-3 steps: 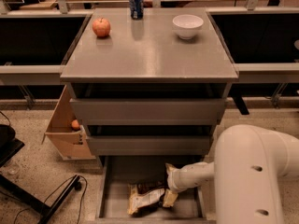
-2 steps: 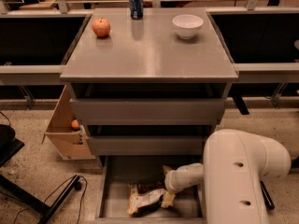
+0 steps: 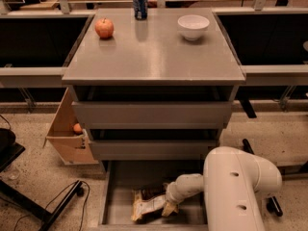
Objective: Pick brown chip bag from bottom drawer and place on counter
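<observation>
The brown chip bag [image 3: 150,202] lies crinkled on the floor of the open bottom drawer [image 3: 118,196], near the drawer's middle. My gripper [image 3: 169,205] reaches down into the drawer at the end of the white arm [image 3: 236,186] and sits at the bag's right end, touching it. The counter [image 3: 154,52] is the grey top of the cabinet above, with the two upper drawers shut.
On the counter stand a red apple [image 3: 104,28] at the back left, a blue soda can [image 3: 140,4] at the back middle and a white bowl [image 3: 193,26] at the back right. A cardboard box [image 3: 70,134] stands left of the cabinet. Cables and a black stand lie on the floor at left.
The arm has swung a little left and further over the drawer, and the gripper has shifted left onto the bag's right end. The bag lies in the same place.
</observation>
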You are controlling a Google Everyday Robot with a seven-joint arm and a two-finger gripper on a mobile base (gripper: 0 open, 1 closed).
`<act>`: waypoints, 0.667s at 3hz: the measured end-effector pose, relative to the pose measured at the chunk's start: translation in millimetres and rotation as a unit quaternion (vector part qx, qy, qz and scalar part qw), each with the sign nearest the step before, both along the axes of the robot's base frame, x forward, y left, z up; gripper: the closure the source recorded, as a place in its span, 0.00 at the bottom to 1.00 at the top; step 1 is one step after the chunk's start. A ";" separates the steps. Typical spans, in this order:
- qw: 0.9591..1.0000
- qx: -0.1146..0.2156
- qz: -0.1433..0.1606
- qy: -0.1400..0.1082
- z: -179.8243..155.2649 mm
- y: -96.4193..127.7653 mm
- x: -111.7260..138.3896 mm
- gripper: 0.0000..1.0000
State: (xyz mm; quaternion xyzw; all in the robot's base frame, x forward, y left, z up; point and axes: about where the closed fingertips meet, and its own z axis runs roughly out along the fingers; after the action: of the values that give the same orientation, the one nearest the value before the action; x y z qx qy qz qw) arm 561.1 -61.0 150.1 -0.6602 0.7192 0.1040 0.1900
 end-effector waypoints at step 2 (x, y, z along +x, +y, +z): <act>1.000 -0.001 -0.001 0.002 -4.4 -0.6 0.9 0.66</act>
State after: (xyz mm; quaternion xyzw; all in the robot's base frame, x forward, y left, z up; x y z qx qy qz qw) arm 562.0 -61.6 145.7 -0.6596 0.7201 0.1050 0.1879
